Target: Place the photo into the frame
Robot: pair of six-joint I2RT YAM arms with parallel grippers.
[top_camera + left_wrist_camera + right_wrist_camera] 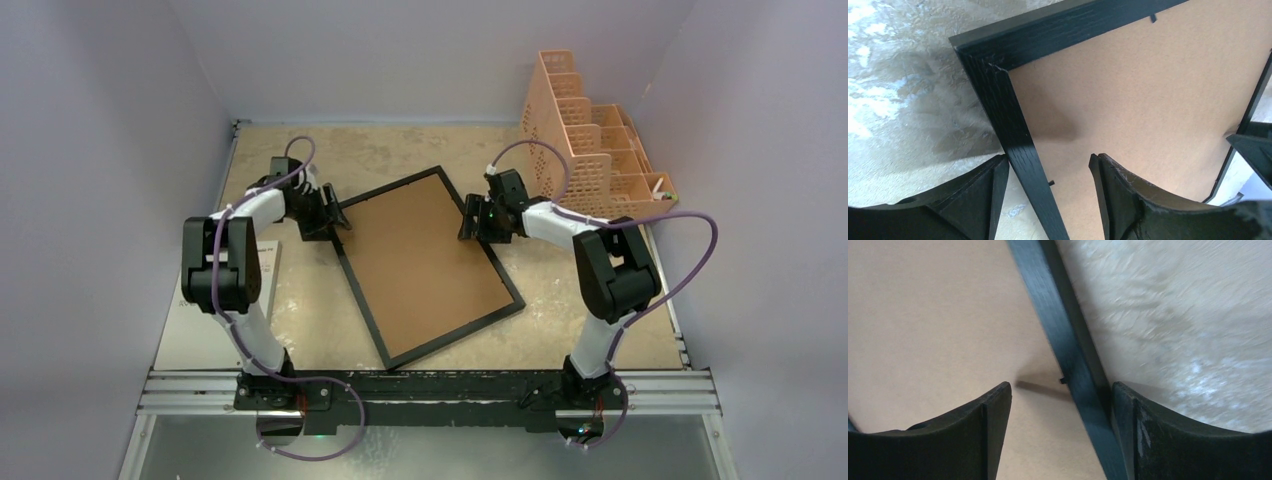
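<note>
My left arm reaches to the far-left corner of the frame. Its jaws stand wide and straddle the left black rail, with the outer finger just beside it and gripping nothing. The frame lies askew on the bench, brown back up. My right arm is at the opposite long side, jaws wide astride that rail. A peach organiser stands at the far right.

Left claw, right claw: both agape.
</note>
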